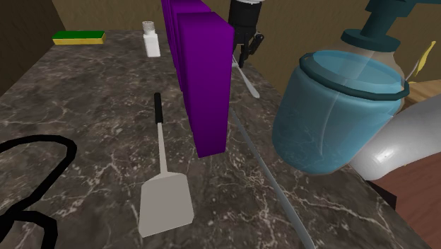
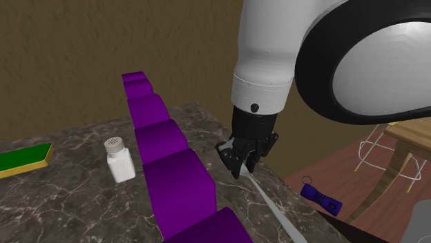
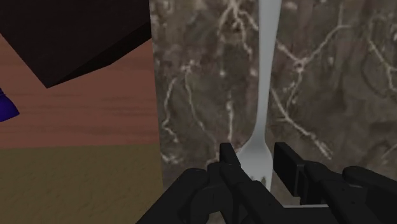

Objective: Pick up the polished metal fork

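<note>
Our end effector (image 3: 256, 158) stands with fingers apart astride the fork (image 3: 264, 76) near the table (image 3: 203, 83) edge; we judge closing and lifting remain.

On the table (image 1: 85, 92), fork (image 1: 247, 81) lies along the edge strip to the shoulder view's right of the row of blocks (image 1: 205, 78), head between my jaws; left of the row: shaker (image 1: 150, 39) just beside it, sponge (image 1: 78, 37) farther left, spatula (image 1: 164, 184) nearest the camera.
</note>
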